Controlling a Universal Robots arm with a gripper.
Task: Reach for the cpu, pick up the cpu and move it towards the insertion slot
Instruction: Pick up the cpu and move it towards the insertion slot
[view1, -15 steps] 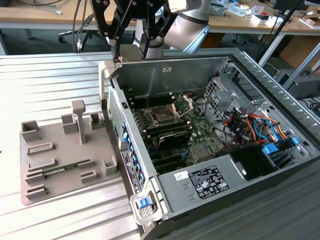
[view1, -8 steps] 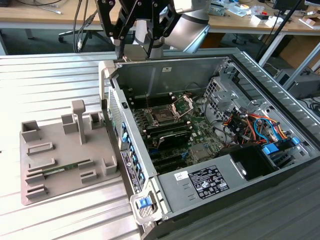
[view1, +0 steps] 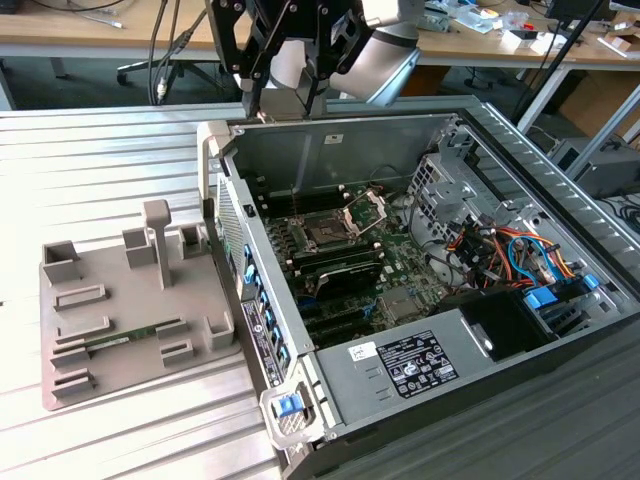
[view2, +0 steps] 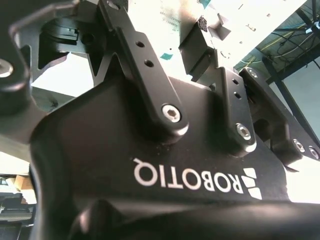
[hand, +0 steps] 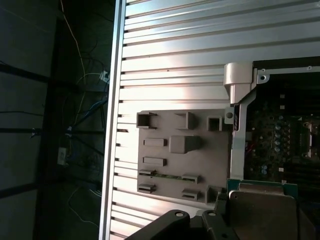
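The gripper (view1: 292, 78) hangs above the open computer case (view1: 330, 150), its jaws about half open on the cpu (hand: 261, 212), which sits between them. The insertion slot (view1: 326, 233) lies well below the jaws on the green board, silver frame raised; the grey tray (view1: 110, 375) holding a memory stick (view1: 120, 338) sits below them, off to one side

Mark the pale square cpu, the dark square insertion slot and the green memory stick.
pale silver-cream square cpu (hand: 260, 212), first wrist view, its metal top.
dark square insertion slot (view1: 326, 234), exterior view, socket centre.
long thin green memory stick (view1: 120, 341), exterior view, mid-length.
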